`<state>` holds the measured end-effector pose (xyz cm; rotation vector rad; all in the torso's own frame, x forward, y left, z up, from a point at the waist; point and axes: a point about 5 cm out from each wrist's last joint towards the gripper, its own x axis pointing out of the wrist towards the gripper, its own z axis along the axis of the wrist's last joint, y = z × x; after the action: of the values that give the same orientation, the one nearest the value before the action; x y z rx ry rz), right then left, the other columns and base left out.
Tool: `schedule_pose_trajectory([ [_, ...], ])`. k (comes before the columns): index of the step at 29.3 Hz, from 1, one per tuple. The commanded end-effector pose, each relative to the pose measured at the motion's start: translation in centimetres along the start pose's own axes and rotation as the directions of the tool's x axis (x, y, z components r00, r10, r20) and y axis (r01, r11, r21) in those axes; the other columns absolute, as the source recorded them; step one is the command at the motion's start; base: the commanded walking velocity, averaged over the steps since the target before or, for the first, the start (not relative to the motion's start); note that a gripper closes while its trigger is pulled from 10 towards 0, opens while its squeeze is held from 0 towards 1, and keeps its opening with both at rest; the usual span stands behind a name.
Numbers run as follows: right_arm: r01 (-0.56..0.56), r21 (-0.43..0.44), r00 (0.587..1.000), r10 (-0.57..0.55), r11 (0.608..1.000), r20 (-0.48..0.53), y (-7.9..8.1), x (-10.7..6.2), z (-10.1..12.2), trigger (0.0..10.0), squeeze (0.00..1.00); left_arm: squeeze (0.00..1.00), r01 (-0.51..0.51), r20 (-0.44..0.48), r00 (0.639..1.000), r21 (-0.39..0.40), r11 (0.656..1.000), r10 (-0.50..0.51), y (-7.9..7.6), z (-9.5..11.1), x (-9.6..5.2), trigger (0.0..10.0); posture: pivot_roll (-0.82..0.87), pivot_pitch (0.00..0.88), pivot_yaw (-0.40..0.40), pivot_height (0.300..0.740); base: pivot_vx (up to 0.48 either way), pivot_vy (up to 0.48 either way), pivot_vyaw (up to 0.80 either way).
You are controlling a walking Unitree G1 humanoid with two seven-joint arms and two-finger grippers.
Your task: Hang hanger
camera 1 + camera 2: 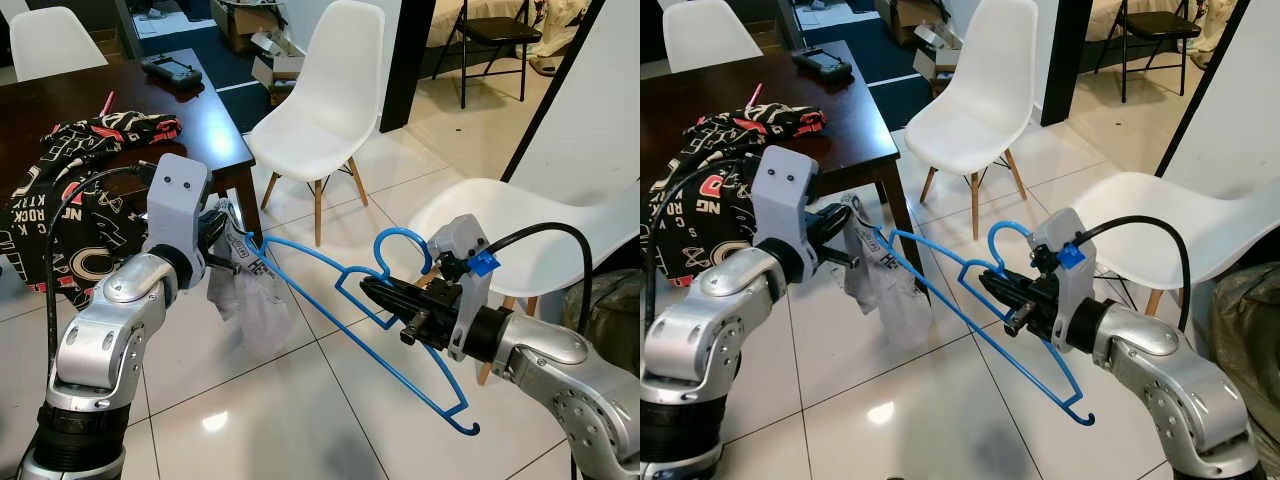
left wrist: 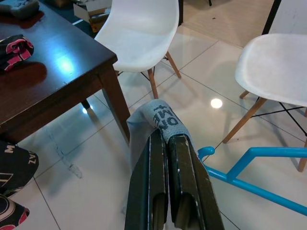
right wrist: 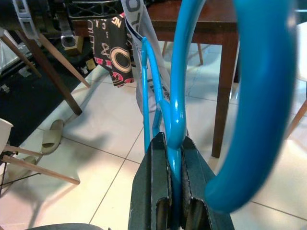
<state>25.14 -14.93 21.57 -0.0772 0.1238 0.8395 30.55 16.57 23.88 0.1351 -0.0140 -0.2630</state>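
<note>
The right end effector point(image 1: 378, 292) is clamped on the neck of the blue hanger point(image 1: 330, 272), just below its hook, which curls up directly above the fingers; the right wrist view shows the blue rod pinched between the two black fingers point(image 3: 156, 182). From this grip the hanger's frame runs out to both sides, one arm sloping down toward the tiled floor point(image 1: 260, 420), the other reaching across to the left end effector point(image 1: 222, 245). That one is closed on a pale grey garment point(image 1: 248, 300), whose fabric wraps over the fingertips and hangs below them, touching the near end of the hanger. Beyond the left end effector stands a dark wooden tabletop point(image 1: 205, 120) with a black patterned cloth point(image 1: 80, 160), and white chairs point(image 1: 325, 95) stand further off.
</note>
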Motion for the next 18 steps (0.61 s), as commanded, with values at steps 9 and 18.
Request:
schedule_pose_trajectory([
  [9,-0.019,-0.023,1.0,0.02,1.0,0.01,0.3,-0.1,0.1,10.0,0.0,0.0,0.002,-0.007,1.0,0.009,1.0,-0.002,0.1,0.0,-0.3,10.0,0.04,0.183,0.056,0.74,0.0,0.0,0.0],
  [18,-0.118,-0.018,0.993,0.118,0.993,-0.01,1.8,0.1,-0.2,10.0,0.0,0.0,0.003,-0.008,1.0,0.008,1.0,-0.003,0.0,-0.1,-0.2,10.0,0.03,0.178,0.058,0.74,0.0,0.0,0.0],
])
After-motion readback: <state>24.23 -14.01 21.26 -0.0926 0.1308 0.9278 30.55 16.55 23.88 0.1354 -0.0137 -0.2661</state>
